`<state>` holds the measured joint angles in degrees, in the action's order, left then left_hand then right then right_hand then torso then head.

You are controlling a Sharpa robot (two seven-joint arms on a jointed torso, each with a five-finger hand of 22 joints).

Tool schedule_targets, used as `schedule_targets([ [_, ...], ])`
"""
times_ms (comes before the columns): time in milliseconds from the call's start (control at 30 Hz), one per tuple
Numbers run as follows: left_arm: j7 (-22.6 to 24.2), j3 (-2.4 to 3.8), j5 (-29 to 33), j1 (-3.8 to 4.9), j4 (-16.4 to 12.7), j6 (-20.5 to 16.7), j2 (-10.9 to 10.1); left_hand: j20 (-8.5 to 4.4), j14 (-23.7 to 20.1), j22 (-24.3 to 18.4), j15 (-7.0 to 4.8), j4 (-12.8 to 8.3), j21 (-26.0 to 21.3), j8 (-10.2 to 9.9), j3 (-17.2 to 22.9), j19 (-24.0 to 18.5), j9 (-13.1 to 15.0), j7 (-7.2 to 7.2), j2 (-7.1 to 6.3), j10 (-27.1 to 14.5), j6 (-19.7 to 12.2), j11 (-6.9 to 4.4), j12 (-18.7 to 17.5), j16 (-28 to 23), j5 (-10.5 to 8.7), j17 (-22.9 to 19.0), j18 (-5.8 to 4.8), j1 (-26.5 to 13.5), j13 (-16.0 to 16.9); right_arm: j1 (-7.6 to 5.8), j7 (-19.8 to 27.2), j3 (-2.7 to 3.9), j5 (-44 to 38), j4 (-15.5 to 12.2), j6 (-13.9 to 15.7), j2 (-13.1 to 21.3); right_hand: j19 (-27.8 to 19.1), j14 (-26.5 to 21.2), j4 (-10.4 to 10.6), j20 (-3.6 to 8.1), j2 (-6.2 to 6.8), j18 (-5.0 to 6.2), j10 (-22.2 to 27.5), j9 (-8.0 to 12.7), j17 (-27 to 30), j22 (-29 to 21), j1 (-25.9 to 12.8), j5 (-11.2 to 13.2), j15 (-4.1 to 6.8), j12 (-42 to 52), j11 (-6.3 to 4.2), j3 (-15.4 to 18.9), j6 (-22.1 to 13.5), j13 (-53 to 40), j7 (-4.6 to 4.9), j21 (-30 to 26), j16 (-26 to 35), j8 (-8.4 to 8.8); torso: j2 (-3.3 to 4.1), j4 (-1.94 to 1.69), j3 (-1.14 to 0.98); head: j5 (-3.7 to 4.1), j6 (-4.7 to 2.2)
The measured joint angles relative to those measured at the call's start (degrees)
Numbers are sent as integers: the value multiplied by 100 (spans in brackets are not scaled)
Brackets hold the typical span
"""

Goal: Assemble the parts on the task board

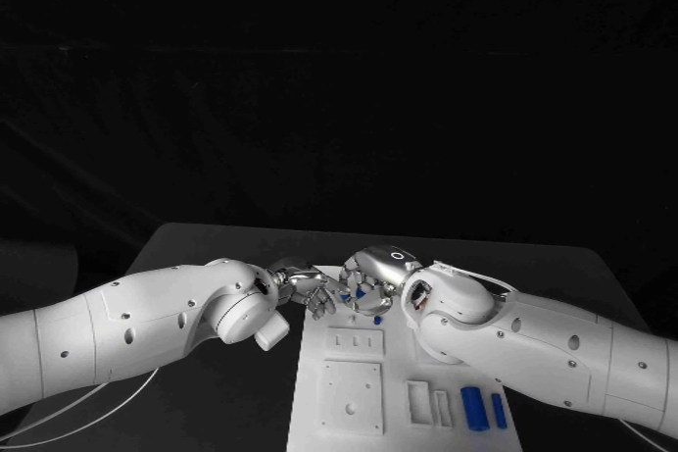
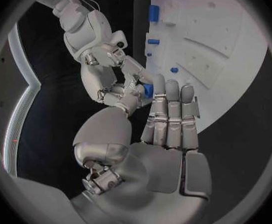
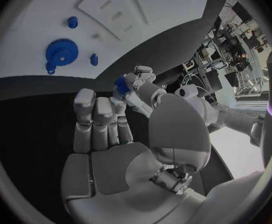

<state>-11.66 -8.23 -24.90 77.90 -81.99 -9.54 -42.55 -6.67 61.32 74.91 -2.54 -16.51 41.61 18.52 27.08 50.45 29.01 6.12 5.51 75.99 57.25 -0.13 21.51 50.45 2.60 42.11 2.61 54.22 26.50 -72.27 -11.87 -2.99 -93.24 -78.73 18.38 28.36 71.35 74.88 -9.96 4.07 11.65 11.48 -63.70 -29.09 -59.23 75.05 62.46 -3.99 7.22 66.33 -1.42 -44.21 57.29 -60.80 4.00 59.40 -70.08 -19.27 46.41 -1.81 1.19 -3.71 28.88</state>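
Two silver hands meet fingertip to fingertip over the far end of the white task board (image 1: 339,393) on the black bench (image 1: 212,246). The right hand (image 1: 370,276) and the left hand both touch one small blue part (image 2: 148,89), pinched between their fingertips; which hand bears it cannot be told. On the board, a blue gear (image 3: 62,50) sits among small blue pegs (image 3: 71,22), while two blue cylinders (image 1: 475,409) lie at the near edge beside white rectangular recesses (image 1: 419,401).
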Motion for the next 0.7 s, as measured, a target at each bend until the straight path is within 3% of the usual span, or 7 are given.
schedule_targets([
  [567,-14,-4,-12,-3,25,24,16,1,0,0,0,0,30,35,86,1,78,-31,-2,48,71,-29,0,58,0,0,-2,-2,45,8,-42,-2,0,-37,-21,2,7,15,0,-8,0,1,0,8,0,0,0,0,11,0,0,0,-2,-1,3,0,0,-19,-1,-2,-2,-2,-5],
  [700,-14,-3,-25,-3,42,42,32,1,0,-1,0,-5,33,23,479,1,77,-34,-39,48,73,-28,0,58,-19,-14,-9,36,81,11,-60,-5,0,-43,-24,2,7,15,0,-9,0,1,0,8,0,0,0,0,11,0,0,0,12,-1,-11,0,0,-19,0,-2,-2,-3,3],
])
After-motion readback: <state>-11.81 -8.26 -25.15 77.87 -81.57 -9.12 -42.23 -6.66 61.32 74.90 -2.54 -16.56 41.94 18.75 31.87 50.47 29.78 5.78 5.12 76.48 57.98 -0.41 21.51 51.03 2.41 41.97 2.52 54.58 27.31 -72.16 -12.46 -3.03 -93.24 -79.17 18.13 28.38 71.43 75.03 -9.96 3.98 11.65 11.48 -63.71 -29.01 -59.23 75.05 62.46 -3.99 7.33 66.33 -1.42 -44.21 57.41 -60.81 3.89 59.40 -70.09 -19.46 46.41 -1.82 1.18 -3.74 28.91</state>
